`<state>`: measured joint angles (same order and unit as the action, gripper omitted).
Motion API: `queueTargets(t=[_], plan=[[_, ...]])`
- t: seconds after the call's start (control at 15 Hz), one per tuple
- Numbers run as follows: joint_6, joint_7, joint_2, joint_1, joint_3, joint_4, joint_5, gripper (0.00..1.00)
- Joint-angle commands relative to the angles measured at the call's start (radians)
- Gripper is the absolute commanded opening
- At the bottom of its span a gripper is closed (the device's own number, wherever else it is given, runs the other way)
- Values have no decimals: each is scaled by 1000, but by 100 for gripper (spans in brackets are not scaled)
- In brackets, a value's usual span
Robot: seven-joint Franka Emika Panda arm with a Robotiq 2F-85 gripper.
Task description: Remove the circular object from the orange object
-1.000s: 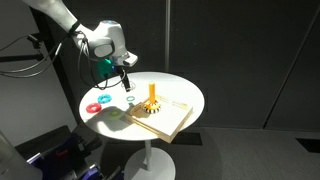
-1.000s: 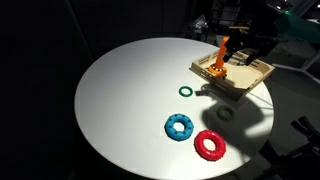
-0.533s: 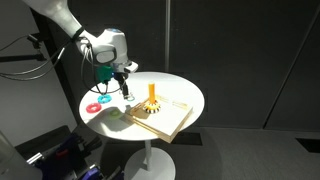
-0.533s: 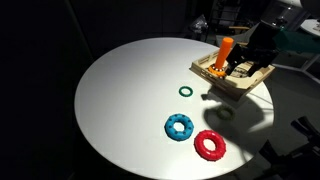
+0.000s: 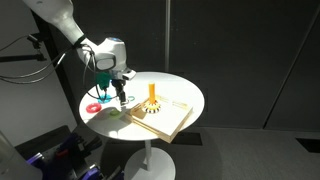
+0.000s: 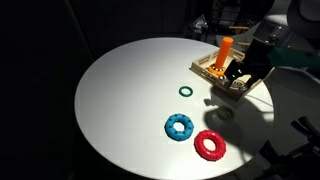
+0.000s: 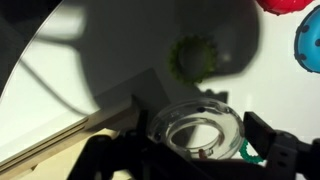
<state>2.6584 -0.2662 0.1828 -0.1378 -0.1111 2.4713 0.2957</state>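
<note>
Just off the wooden board (image 5: 168,117), low over the table (image 5: 185,90): holding the circular object (image 7: 205,135) clamped in the fingers (image 7: 282,156), clear of the orange peg (image 5: 152,93). Could bounce or roll toward the rim if let go too high; could land on the green ring (image 7: 195,57) underneath.

Nothing readable here tbh. No letters, numbers, logos or stickers I can make out in either exterior view or the wrist view. The pale wooden board (image 5: 172,119) and the round white table (image 6: 125,95) both look plain, and anything printed on the robot itself is too small and dark to read.
</note>
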Motion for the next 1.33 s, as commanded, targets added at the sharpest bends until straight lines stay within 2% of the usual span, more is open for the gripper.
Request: queueTargets(t=[0.0, 0.6, 1.13, 1.2, 1.27], plan=[[62, 23, 27, 2, -14, 21, 0, 68], [208, 6, 103, -8, -4, 59, -45, 68], [237, -5, 137, -17, 13, 61, -90, 68], [234, -4, 137, -16, 13, 61, -92, 95], [233, -4, 137, -15, 13, 62, -93, 99]])
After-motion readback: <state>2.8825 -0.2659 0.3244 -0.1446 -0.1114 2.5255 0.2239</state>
